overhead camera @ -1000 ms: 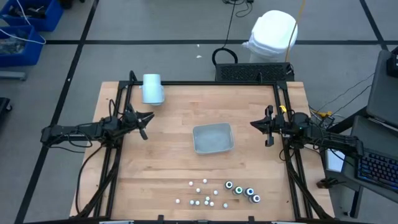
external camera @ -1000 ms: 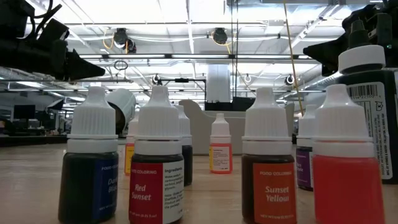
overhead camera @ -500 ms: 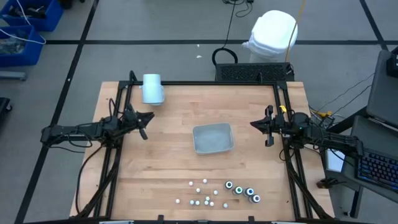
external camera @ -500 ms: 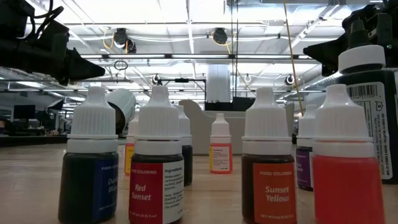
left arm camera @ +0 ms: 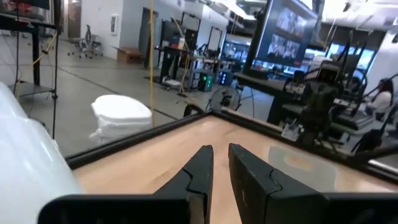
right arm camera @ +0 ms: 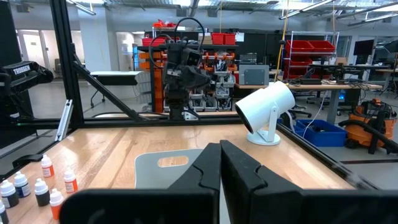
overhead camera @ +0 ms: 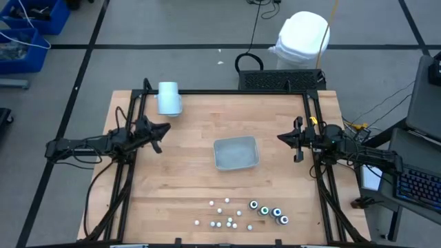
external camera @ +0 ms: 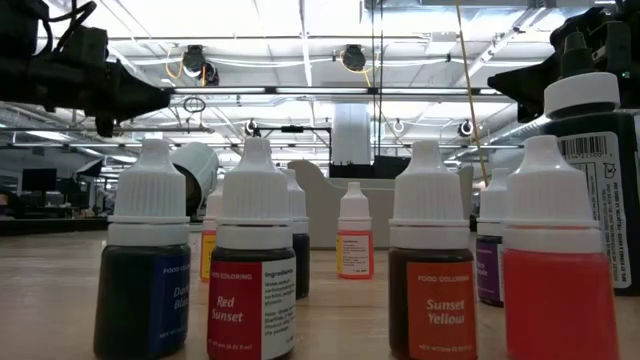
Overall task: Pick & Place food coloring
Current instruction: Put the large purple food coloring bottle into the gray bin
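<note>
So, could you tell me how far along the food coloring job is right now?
Nothing looks done yet: the tray holds no bottles, and the food coloring all stands clustered near the table's front edge. Nothing is in hand either: the left gripper and right gripper hang at opposite sides of the table, gripping nothing, the right one shut. Every bottle is left to pick and place.
</note>
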Robot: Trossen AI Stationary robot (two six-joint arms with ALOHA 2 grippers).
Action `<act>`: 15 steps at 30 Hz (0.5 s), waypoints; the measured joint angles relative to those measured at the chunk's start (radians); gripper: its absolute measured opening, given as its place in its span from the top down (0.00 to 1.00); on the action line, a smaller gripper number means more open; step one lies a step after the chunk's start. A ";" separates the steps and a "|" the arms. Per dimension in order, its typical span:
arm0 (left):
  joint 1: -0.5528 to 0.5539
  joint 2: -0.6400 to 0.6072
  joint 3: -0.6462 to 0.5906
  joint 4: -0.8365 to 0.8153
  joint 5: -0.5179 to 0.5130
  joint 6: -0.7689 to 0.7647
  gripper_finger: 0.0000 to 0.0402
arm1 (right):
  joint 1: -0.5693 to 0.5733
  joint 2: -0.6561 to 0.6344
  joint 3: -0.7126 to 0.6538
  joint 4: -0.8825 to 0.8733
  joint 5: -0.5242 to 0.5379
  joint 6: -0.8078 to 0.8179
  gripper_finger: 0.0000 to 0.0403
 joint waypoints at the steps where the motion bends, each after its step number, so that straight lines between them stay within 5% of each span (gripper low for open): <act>1: 0.000 0.000 0.000 0.008 0.000 0.021 0.86 | 0.000 0.000 0.000 0.000 0.000 0.000 1.00; 11: 0.000 0.000 0.000 0.068 0.018 0.276 0.86 | 0.000 0.000 0.000 -0.005 0.000 -0.012 1.00; 15: -0.001 0.000 0.000 0.094 0.182 0.368 0.86 | 0.000 0.009 0.000 -0.010 0.000 -0.009 1.00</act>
